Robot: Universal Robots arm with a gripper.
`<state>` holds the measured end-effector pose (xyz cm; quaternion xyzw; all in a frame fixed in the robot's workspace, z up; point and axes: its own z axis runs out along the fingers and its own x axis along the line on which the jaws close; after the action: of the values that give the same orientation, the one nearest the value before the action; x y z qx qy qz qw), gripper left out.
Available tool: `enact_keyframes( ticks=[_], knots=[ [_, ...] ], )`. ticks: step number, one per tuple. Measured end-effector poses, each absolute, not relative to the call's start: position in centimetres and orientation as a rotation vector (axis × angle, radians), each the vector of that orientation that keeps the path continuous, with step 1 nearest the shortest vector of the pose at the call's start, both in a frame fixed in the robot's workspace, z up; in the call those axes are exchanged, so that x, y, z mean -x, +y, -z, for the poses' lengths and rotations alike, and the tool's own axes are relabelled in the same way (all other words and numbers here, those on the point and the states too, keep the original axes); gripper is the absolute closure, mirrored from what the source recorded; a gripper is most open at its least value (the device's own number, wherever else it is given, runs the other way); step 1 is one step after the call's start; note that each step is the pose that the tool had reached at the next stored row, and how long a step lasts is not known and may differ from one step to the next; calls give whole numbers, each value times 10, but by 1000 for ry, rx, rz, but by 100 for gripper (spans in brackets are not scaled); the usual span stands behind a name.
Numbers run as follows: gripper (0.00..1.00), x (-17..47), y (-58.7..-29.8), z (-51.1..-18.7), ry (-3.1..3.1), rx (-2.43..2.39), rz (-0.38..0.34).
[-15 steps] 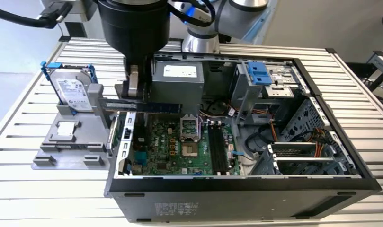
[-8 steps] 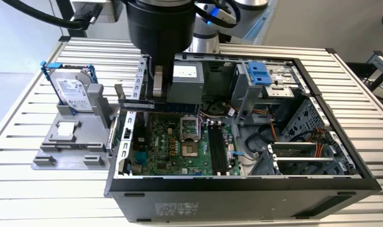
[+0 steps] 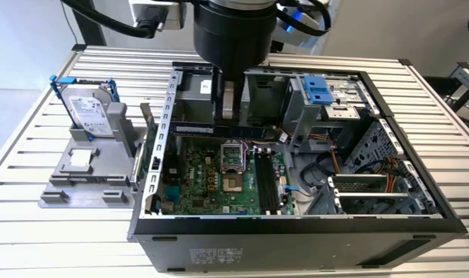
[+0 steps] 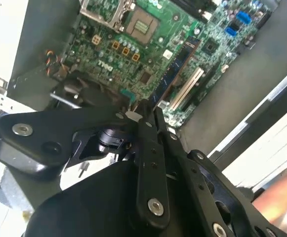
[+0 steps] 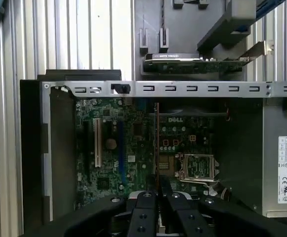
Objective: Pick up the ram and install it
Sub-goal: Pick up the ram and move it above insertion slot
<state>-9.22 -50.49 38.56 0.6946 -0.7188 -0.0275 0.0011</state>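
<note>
Grips the ram (image 3: 218,130) in the gripper (image 3: 230,120), jaws drawn narrow onto the stick's upper edge about midway along it. Holds it level and on edge, lengthwise from the exterior view's left to its right, above the far part of the motherboard (image 3: 211,185) inside the open case (image 3: 296,229). Hangs straight down from the dark arm (image 3: 232,35) over the case's far side. Lies crosswise to the long black slots (image 3: 266,185), those running near to far just right of the socket (image 3: 232,162). Not seated in any of them, and apart from them on the far side. Contact with the board below: cannot tell.

Seen edge-on in the first wrist view: ram (image 5: 156,143) as a thin line reaching out from the clamped gripper (image 5: 156,190), socket (image 5: 197,167) just beside it. In the second wrist view, gripper (image 4: 146,106) pinched to a point over the motherboard (image 4: 133,44).

Left of the case, on the slatted table (image 3: 33,231): a grey stand (image 3: 87,174) carrying a drive (image 3: 91,113) upright in a blue frame. Between stand and case wall, in the first wrist view, a card (image 5: 197,63) with a metal bracket, on edge.
</note>
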Motion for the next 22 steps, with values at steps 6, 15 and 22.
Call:
enact_keyframes(
  ticks=[6, 15, 22],
  knots=[
    [100, 67, -505, -386, -2257, -2181, 86],
    [100, 33, -505, -386, -2257, -2181, 86],
    [100, 9, -505, -386, -2257, -2180, 86]
  ],
)
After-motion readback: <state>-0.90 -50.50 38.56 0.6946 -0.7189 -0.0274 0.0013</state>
